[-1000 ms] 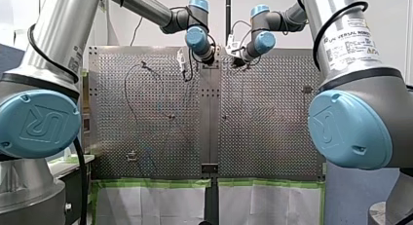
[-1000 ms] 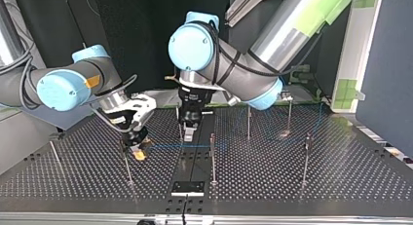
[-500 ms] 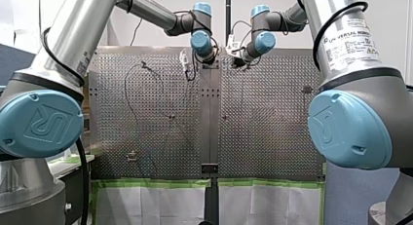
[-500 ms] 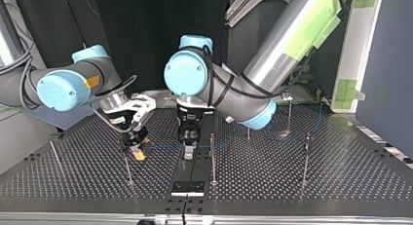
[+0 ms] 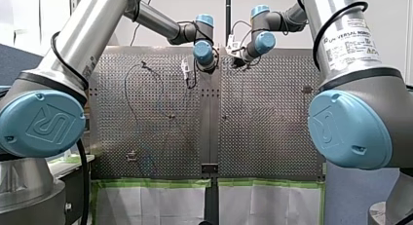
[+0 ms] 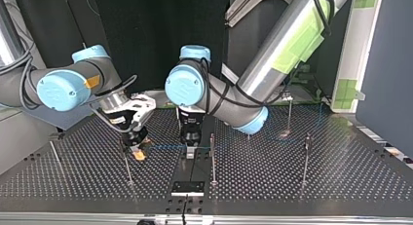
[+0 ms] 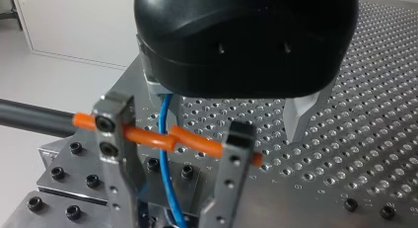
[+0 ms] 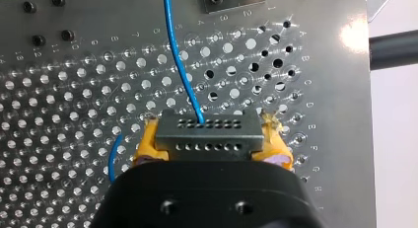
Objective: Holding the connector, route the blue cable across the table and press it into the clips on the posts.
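**Right pincer clamped on the connector**

My right gripper (image 8: pixel 211 139) is pinched tight on the connector (image 8: pixel 207 132) — a flat grey metal block with two rows of tiny holes — between soft-looking yellow pads (image 8: pixel 148 141). The thin blue cable (image 8: pixel 177 65) leaves its face and curves over the dimpled perforated table (image 8: pixel 74 90). In the top view it runs to my left gripper (image 6: pixel 190 147), glossy rounded black; whether that one's gripping, can't tell. Slim upright posts (image 6: pixel 213 159) stand around.
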Controlling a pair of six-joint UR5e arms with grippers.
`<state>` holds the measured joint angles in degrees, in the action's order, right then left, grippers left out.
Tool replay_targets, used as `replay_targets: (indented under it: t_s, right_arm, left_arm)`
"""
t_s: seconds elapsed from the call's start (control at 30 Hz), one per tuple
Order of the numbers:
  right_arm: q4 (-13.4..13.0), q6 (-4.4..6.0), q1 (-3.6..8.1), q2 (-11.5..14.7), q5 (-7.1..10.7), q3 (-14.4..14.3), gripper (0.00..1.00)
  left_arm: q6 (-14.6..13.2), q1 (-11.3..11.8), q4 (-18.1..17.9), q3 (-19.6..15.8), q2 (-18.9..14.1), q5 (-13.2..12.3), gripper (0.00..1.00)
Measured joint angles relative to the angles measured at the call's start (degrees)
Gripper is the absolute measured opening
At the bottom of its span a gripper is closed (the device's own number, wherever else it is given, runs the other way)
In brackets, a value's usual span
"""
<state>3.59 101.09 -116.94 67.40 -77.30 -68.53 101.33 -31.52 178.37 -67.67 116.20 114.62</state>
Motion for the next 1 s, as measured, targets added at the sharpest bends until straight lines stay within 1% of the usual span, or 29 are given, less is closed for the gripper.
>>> replay_targets:
  t_s: [0.03,0.07,0.1,0.13,0.17,0.2,0.23,0.27,0.3,0.33,0.37,0.8,1.0]
  right_arm:
    - [0.0,0.0,0.0,0.0,0.01,0.0,0.0]
    - [0.0,0.01,0.0,0.0,0.01,0.0,0.0]
    - [0.0,0.02,0.0,0.0,0.02,0.0,0.0]
    - [0.0,0.04,0.0,0.0,0.02,0.0,0.0]
    - [0.0,0.04,0.0,0.0,0.03,0.0,0.0]
    - [0.0,0.04,0.0,0.0,0.03,0.0,0.0]
    - [0.0,0.05,-0.02,0.0,0.03,0.0,0.0]
    - [0.0,0.06,-0.03,0.0,0.03,0.0,0.0]
    - [0.0,0.05,-0.05,0.0,0.03,0.0,0.0]
    - [0.0,0.06,-0.05,0.0,0.03,0.0,0.0]
    - [0.0,0.07,-0.07,0.0,0.03,0.0,0.0]
    - [0.1,0.08,-0.2,0.0,0.03,0.0,0.0]
    - [0.1,0.09,-0.4,0.0,-0.01,-1.0,0.0]
  left_arm:
    - [0.0,-0.1,0.0,0.0,0.0,0.1,0.91]
    - [-0.1,-0.2,-0.1,0.0,0.0,0.3,0.79]
    - [-0.1,-0.3,-0.1,0.0,0.0,0.4,0.79]
    - [-0.1,-0.3,-0.2,0.0,0.0,0.5,0.65]
    - [-0.1,-0.4,-0.3,0.0,0.0,0.6,0.46]
    - [-0.1,-0.5,-0.4,0.0,0.0,0.6,0.46]
    - [-0.1,-0.5,-0.5,0.0,0.0,0.7,0.4]
    - [-0.1,-0.6,-0.5,0.0,0.0,0.7,0.3]
    - [-0.1,-0.6,-0.6,0.0,0.0,0.7,0.3]
    - [-0.1,-0.6,-0.6,0.0,0.0,0.7,0.06]
    - [-0.1,-0.6,-0.6,0.0,0.0,0.8,0.0]
    - [-0.2,-0.8,-0.4,-0.2,0.0,5.1,0.0]
    - [-0.3,-1.5,-0.6,-2.0,0.0,6.0,0.0]
